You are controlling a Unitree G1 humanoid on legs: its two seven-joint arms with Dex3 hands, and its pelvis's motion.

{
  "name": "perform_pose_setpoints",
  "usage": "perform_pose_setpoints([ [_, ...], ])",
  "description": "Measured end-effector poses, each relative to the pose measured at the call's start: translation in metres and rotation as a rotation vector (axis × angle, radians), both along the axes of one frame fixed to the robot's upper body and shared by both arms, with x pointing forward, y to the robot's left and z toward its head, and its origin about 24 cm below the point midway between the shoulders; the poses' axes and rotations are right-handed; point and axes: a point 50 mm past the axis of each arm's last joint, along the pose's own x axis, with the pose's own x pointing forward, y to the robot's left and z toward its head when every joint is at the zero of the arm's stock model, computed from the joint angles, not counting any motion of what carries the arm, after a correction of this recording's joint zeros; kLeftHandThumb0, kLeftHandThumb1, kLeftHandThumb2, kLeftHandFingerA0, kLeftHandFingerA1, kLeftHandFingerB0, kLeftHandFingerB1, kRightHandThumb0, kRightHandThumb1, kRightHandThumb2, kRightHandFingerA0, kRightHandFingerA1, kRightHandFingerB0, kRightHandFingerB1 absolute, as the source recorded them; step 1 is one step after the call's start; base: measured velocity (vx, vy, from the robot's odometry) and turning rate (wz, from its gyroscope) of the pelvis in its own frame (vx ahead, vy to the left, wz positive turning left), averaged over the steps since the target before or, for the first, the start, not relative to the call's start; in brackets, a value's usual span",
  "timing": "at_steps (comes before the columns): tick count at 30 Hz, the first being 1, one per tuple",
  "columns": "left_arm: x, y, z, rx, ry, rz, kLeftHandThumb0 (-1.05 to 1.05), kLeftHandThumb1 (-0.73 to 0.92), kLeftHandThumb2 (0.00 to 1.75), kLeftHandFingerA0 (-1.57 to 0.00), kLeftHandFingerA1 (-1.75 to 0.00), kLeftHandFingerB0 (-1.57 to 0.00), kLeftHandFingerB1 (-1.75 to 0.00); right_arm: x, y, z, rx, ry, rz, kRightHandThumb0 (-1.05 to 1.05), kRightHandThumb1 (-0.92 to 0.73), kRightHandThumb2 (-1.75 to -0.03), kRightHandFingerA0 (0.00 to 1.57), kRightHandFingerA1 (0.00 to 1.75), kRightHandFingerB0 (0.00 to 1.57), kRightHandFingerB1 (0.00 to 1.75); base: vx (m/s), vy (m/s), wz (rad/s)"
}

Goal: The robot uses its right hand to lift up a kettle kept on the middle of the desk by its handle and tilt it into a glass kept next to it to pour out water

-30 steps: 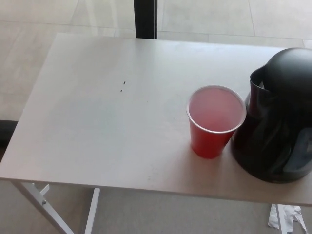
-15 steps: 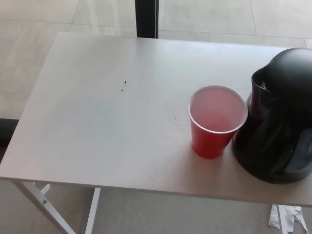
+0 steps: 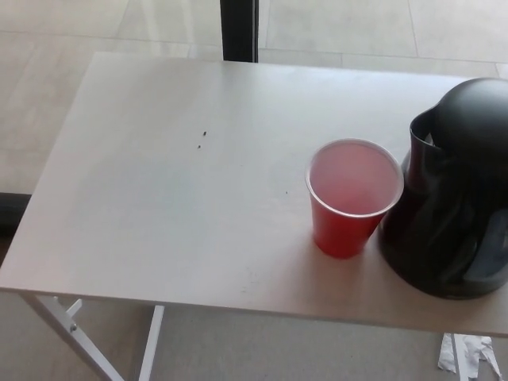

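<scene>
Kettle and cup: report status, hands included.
Both hands out of view. Kettle upright on the desk, untouched. Red cup upright just left of it, nearly touching. Nothing in the way.

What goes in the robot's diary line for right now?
hands: not in view | kettle: on desk, upright | cup: left of kettle | pour: not started

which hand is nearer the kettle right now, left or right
Neither can be judged: no hand shows in the head view. The black kettle stands at the table's right edge, beside the red cup, untouched.
</scene>
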Motion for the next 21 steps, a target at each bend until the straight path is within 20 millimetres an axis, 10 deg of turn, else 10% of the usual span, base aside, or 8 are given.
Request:
perform_pose_setpoints([
  [5, 0.003, -0.002, 0.001, 0.005, -0.002, -0.014, -1.05, 0.39, 1.35, -0.55, -0.60, -0.36, -0.88, 0.002, 0.007, 0.001, -0.047, -0.012, 0.009, -0.68, -0.45, -0.80, 0.21, 0.52, 0.06, 0.37, 0.00, 0.000, 0.00],
  [6, 0.004, -0.002, 0.001, 0.003, -0.001, -0.014, -1.05, 0.51, 1.09, -0.57, -0.64, -0.39, -0.91, 0.003, 0.008, 0.001, -0.059, -0.011, 0.012, -0.66, -0.46, -0.79, 0.23, 0.52, 0.08, 0.38, 0.00, 0.000, 0.00],
  [14, 0.003, -0.001, -0.003, -0.012, 0.007, 0.004, -1.05, 0.40, 1.34, -0.57, -0.63, -0.37, -0.93, 0.010, 0.012, 0.000, -0.073, -0.018, -0.013, -0.47, -0.56, -0.57, 0.50, 0.49, 0.29, 0.32, 0.00, 0.000, 0.00],
  [15, 0.002, -0.002, -0.004, -0.014, 0.009, 0.004, -1.05, 0.50, 1.13, -0.54, -0.62, -0.38, -0.91, 0.010, 0.013, -0.001, -0.060, -0.022, -0.026, -0.47, -0.56, -0.56, 0.52, 0.50, 0.31, 0.33, 0.00, 0.000, 0.00],
  [19, 0.003, -0.003, -0.004, -0.015, 0.011, -0.001, -1.05, 0.39, 1.34, -0.57, -0.59, -0.38, -0.88, 0.011, 0.017, -0.004, -0.042, -0.038, -0.049, -0.28, -0.44, -0.94, 0.62, 0.73, 0.19, 0.52, 0.00, 0.000, 0.00],
  [21, 0.003, -0.003, -0.004, -0.015, 0.011, -0.003, -1.05, 0.54, 1.09, -0.56, -0.63, -0.39, -0.91, 0.012, 0.019, -0.006, -0.035, -0.050, -0.058, -0.36, -0.70, -0.60, 0.85, 0.66, 0.35, 0.39, 0.00, 0.000, 0.00],
])
